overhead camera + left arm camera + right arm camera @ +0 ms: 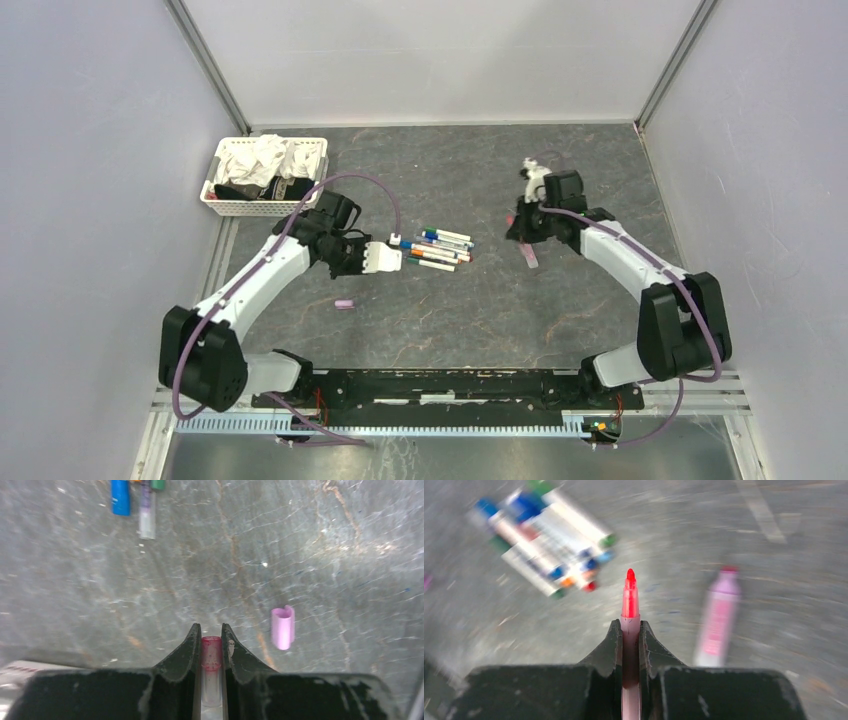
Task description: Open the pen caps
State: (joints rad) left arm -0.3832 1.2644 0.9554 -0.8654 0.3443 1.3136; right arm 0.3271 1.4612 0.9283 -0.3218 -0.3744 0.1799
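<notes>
Clamped between the black fingers [185, 652] of the left gripper [211, 631], a small red cap [211, 652] is held just above the grey, veined table [325, 555]. To its right in the wrist view, a pale purple cap [283, 626] lies loose on the surface, apart from the fingers. Across the table, the right gripper [629, 626] pinches the barrel of an uncapped red pen [630, 592], its bare tip pointing away from the wrist. A wider pink-purple pen [719, 625] lies on the table near that gripper. A cluster of white-barrelled pens [438, 248] with coloured ends sits between the two arms. A white basket [262, 208] of cloths stands at the far left.
</notes>
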